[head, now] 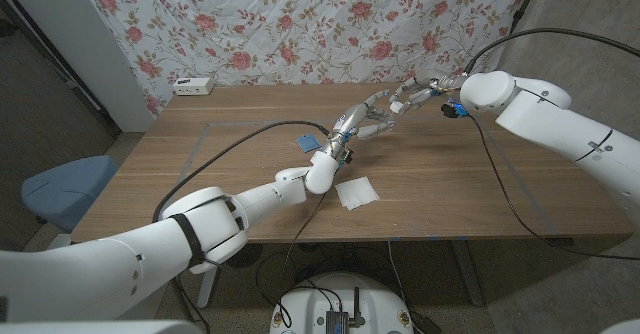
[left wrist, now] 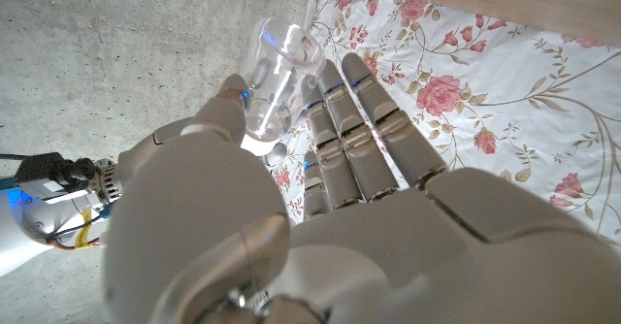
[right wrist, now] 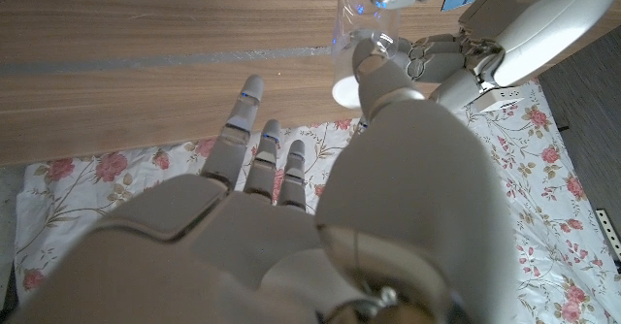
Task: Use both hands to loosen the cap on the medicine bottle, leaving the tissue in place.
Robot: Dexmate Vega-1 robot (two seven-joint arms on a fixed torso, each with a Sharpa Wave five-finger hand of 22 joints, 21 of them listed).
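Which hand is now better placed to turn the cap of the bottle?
The right hand, I think. The left hand grips the clear bottle by its body, so it serves as the holder. The right hand's thumb is beside the white cap, and its fingers are free.

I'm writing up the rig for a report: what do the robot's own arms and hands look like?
Both arms are glossy white, rounded shells; the left arm has a black band at one joint, and black cables trail along both. The left hand and right hand are silver-grey metal, with segmented fingers showing small blue lights.
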